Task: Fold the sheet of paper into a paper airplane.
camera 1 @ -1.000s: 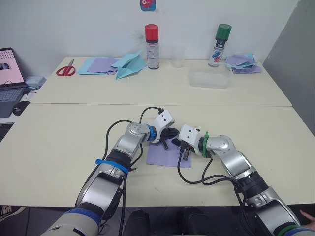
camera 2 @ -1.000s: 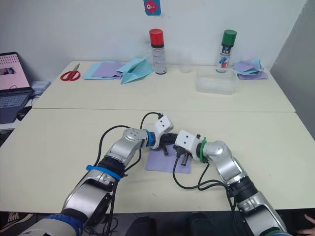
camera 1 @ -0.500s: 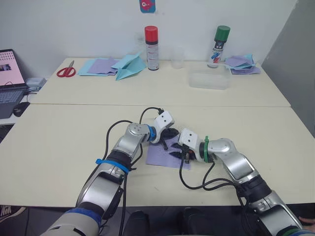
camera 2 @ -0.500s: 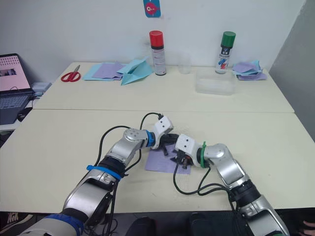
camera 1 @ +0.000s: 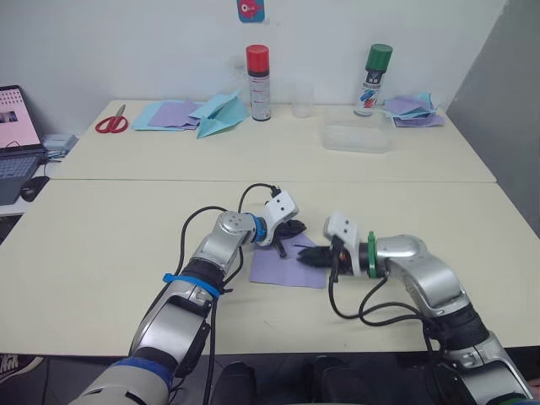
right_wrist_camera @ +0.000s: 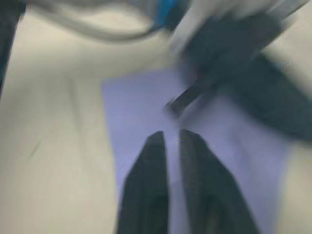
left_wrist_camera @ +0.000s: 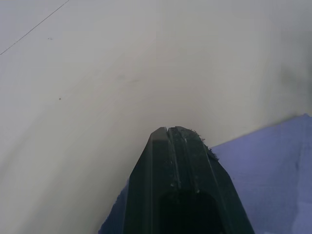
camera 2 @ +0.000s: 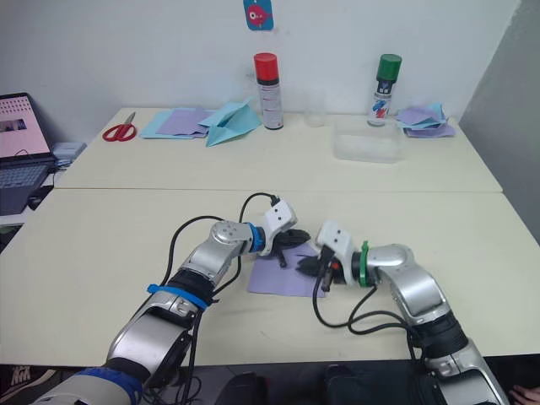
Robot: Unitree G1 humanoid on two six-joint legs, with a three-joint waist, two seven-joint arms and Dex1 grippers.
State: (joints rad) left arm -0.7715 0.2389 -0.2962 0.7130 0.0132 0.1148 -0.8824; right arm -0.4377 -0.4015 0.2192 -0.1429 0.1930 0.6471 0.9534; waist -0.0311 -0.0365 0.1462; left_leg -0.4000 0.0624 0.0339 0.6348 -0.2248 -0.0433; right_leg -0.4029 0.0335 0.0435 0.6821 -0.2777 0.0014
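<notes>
Left wrist view, left claw closed, empty, over thin flat lavender sheet of paper, right claw slightly parted.

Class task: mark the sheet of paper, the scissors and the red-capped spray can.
sheet of paper [camera 1: 277, 268]: left eye view, bare near part.
scissors [camera 1: 110, 123]: left eye view, red handles.
red-capped spray can [camera 1: 258, 84]: left eye view, body.

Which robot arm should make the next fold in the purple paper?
Probably the right. The right gripper hangs above the right edge of the sheet of paper, pointing across it, ready to lift that edge. The left gripper sits shut at the far edge, well placed to pin the sheet.
</notes>
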